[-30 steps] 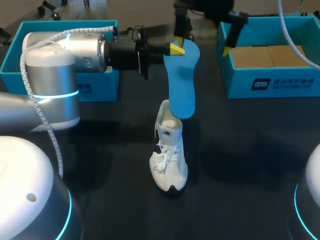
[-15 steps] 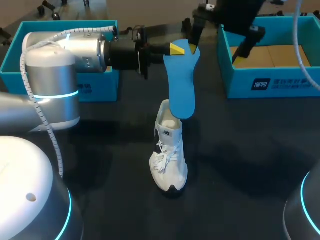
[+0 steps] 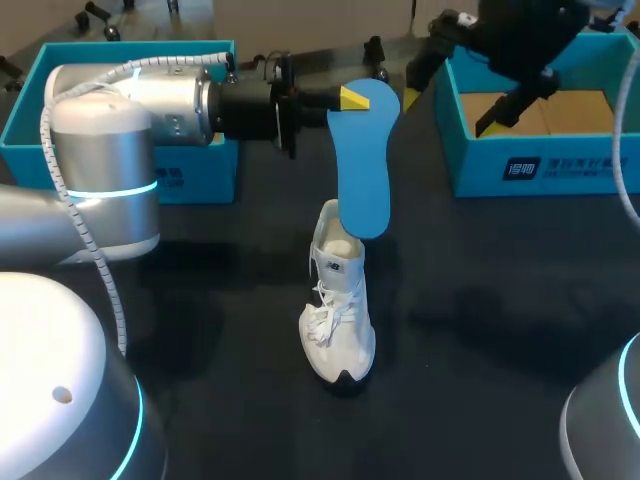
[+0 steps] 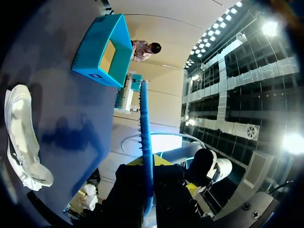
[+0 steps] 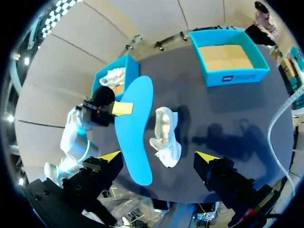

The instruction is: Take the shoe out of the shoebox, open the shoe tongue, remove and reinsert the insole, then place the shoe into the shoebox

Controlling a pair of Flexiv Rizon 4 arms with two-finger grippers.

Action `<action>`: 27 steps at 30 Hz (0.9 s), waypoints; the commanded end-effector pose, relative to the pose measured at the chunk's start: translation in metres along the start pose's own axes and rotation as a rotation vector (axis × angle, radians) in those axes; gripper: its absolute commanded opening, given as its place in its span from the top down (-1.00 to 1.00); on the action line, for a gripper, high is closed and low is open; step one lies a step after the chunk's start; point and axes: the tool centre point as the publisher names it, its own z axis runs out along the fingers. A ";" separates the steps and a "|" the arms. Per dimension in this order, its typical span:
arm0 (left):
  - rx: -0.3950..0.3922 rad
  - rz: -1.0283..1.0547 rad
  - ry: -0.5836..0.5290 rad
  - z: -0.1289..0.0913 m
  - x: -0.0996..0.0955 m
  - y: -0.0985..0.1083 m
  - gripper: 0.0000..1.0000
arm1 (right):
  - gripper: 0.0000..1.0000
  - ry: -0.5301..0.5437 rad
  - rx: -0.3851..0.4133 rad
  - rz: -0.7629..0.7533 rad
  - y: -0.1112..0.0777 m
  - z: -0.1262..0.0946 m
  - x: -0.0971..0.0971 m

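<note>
The left arm (image 3: 130,100) lies level above the worktop (image 3: 480,350), coming in from the left side. The left jaws are pinching one end of the blue insole (image 3: 362,165); a yellow fingertip (image 3: 353,97) shows against that end. In the left wrist view the insole (image 4: 145,137) is seen edge-on, clamped between both fingers and running straight out ahead of them. Its free end hangs over the heel opening of the white shoe (image 3: 338,320); contact with the shoe cannot be determined. The shoe stands upright on its sole on the worktop, outside both boxes, toe toward the robot. The right arm (image 3: 520,35) is raised at the near-left corner of the right shoebox (image 3: 540,165), whose brown cardboard bottom is exposed. The right jaws are spread wide, with both yellow fingertips (image 5: 111,156) well apart and holding nothing; the insole (image 5: 135,128) and shoe (image 5: 164,135) lie ahead of them. The left shoebox (image 5: 130,66) contains a second white shoe (image 5: 114,76).
</note>
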 end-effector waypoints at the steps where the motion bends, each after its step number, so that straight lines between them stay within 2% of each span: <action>1: 0.001 0.000 -0.003 0.000 0.000 0.000 1.00 | -1.00 0.304 0.002 -0.002 0.005 0.004 -0.007; 13: 0.001 0.000 -0.003 0.000 0.000 0.000 1.00 | -1.00 0.510 0.001 0.030 0.008 0.014 -0.011; 27: 0.001 0.000 -0.003 0.000 0.000 0.000 1.00 | -1.00 0.681 -0.037 0.047 0.009 0.026 -0.021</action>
